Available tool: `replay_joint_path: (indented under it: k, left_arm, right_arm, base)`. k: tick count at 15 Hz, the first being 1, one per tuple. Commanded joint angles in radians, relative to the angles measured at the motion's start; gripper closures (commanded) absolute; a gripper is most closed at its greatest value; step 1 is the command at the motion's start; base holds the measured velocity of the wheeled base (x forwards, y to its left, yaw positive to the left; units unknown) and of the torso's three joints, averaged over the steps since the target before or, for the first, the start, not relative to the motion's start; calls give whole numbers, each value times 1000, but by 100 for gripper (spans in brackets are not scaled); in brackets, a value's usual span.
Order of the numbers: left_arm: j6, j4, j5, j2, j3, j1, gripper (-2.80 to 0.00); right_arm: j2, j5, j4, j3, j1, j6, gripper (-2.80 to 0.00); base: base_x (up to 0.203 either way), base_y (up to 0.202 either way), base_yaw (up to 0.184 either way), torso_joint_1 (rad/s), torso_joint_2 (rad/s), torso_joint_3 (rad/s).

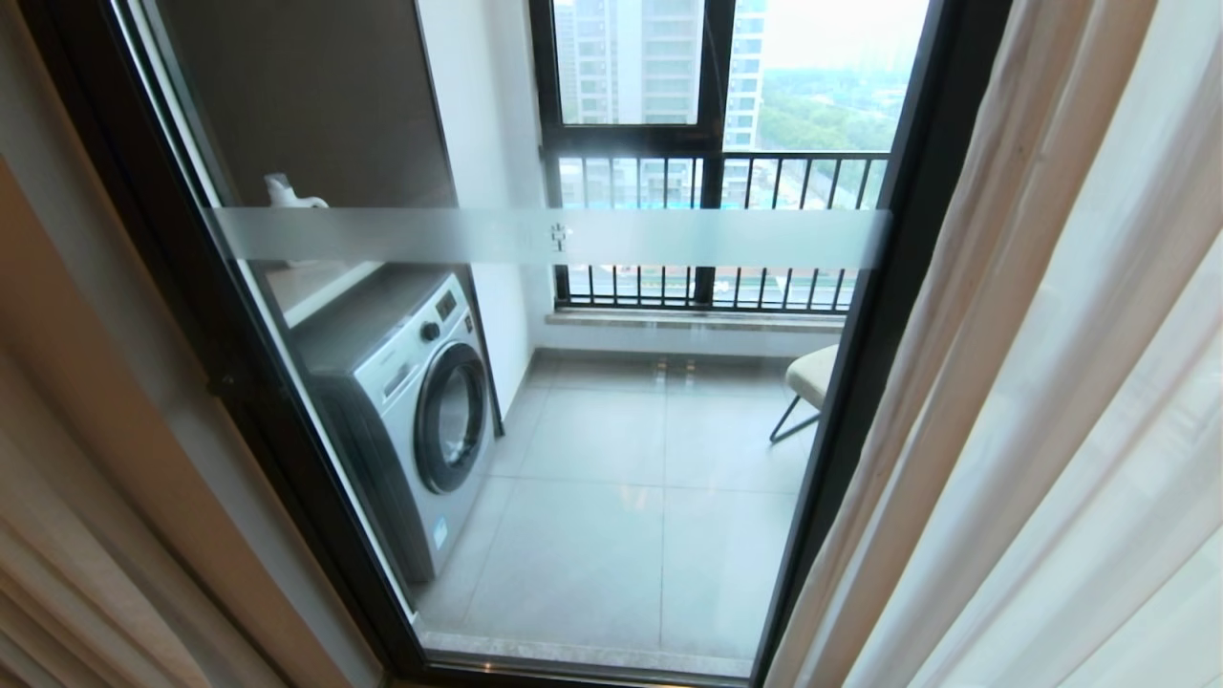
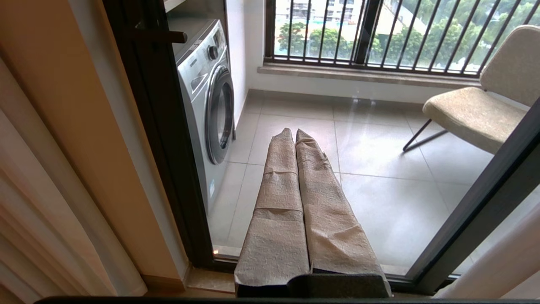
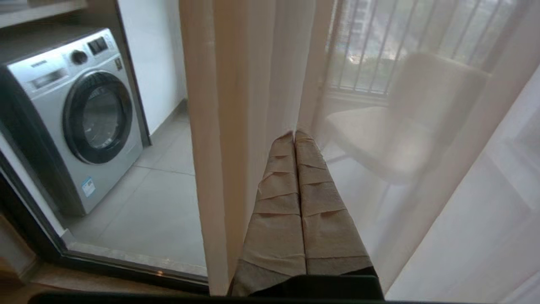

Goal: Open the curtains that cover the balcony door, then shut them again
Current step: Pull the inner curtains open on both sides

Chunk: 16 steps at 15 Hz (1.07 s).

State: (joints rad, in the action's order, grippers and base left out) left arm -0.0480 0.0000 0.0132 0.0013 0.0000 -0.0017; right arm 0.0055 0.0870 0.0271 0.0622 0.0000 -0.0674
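- right tool (image 3: 295, 134) pressed shut, empty, tips at a fold of the sheer curtains (image 3: 422, 147)
- left tool (image 2: 294, 131) shut, empty, aimed at bare door glass
- sheers (image 1: 1051, 382) bunched at right, beige drape (image 1: 86, 535) gathered far left
- balcony door (image 1: 573, 239) between them mostly uncovered, looks like the open stage
- fabric likely light, soft, slippery; pinch a bunched vertical pleat at the leading edge, not a single layer
- beyond the glass: washing machine (image 1: 411, 411), chair (image 1: 812, 375)
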Motion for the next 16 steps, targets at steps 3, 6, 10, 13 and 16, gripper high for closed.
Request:
replay_joint_path:
  k: [3,6,10,13,16]
  left_arm:
    - [-1,0,1,-1,0,0,0]
    - [-1,0,1,-1,0,0,0]
    - [-1,0,1,-1,0,0,0]
    - [-1,0,1,-1,0,0,0]
    - [0,0,1,-1,0,0,0]
  right_arm:
    - [216,172,-12,197,1,-7,0]
    - [443,304,0,361,1,-28,0]
    - [794,386,158,530,3,-101,-280]
    - [1011,407,276,682,13,-121,-280]
    - [1131,412,382,735,86,-126,-280]
  base:
    - [0,0,0,0,0,0]
    - [0,0,0,0,0,0]
    - [0,0,0,0,0,0]
    - [0,0,0,0,0,0]
    - [0,0,0,0,0,0]
